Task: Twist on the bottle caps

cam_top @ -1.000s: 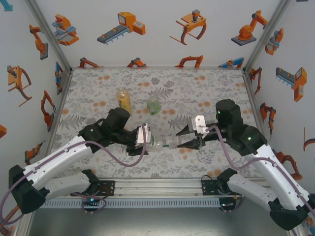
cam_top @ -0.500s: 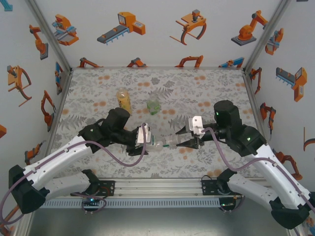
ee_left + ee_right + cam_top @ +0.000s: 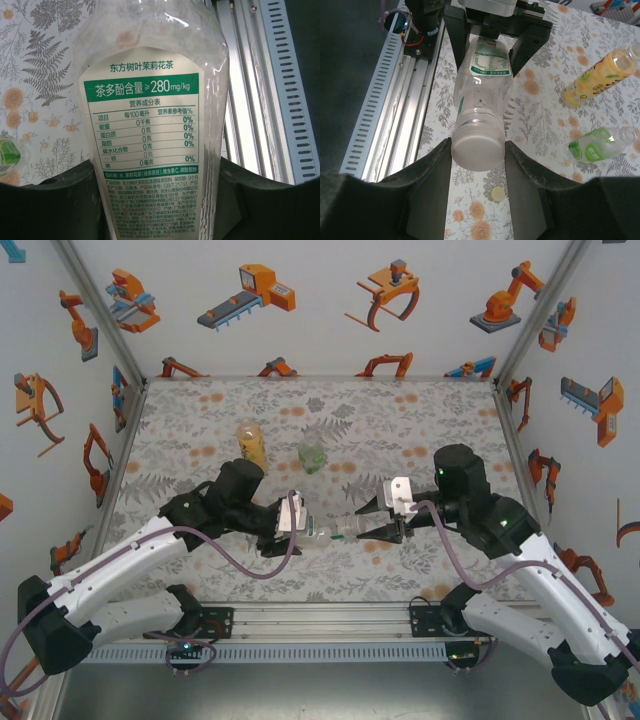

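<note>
Meanwhile the right gripper (image 3: pixel 372 531), pinched on the white cap (image 3: pixel 476 152) of the slim clear bottle (image 3: pixel 484 97) held level above the near middle of the table (image 3: pixel 200 430), has rolled slightly while the left gripper (image 3: pixel 156 200) stays clamped round its label (image 3: pixel 145 125), so threading seems underway.

The table (image 3: pixel 420 420) is grey, with leaves and orange flowers all over its top. A yellow bottle (image 3: pixel 251 443) stands up near the back, a bit to the left. A small green bottle (image 3: pixel 313 455) stands near it, not touching. A little round yellowish cap (image 3: pixel 496 193) lies flat nearer the front. A metal rail (image 3: pixel 320 620) runs along the front edge.
</note>
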### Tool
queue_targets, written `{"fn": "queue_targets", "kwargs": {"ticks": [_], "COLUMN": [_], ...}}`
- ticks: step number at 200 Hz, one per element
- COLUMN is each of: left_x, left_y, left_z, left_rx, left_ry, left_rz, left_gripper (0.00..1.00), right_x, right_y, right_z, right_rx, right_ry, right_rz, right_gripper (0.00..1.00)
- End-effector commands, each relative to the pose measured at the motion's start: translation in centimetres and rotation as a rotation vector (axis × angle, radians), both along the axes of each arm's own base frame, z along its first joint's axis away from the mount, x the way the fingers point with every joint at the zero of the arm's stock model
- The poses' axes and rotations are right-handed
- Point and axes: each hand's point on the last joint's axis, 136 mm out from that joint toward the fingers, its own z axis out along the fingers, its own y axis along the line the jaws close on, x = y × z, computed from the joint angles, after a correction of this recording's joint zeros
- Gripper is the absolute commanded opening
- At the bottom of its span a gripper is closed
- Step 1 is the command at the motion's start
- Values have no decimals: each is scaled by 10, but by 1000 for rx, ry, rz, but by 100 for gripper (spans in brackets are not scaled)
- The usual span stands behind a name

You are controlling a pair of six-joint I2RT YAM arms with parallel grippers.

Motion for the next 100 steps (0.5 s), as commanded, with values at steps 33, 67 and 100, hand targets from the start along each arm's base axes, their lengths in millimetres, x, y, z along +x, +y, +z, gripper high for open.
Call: {"fn": "queue_targets", "kwargs": {"ticks": [33, 67, 100], "left_x": [-8, -10, -10], "left_y": [-5, -5, -5], "left_z": [17, 20, 20], "left_rx": [-61, -70, -73], "left_ry": [-4, -6, -8], "left_rz": [-49, -58, -57], "left_gripper": [2, 2, 2], "right_x": [-8, -9, -10], "right_y": [5, 5, 5], "right_z": [0, -1, 2], "right_rx": [24, 24, 50], "right_ry": [7, 6, 13], "right_rz": [57, 59, 48], "right_gripper": [0, 0, 0]}}
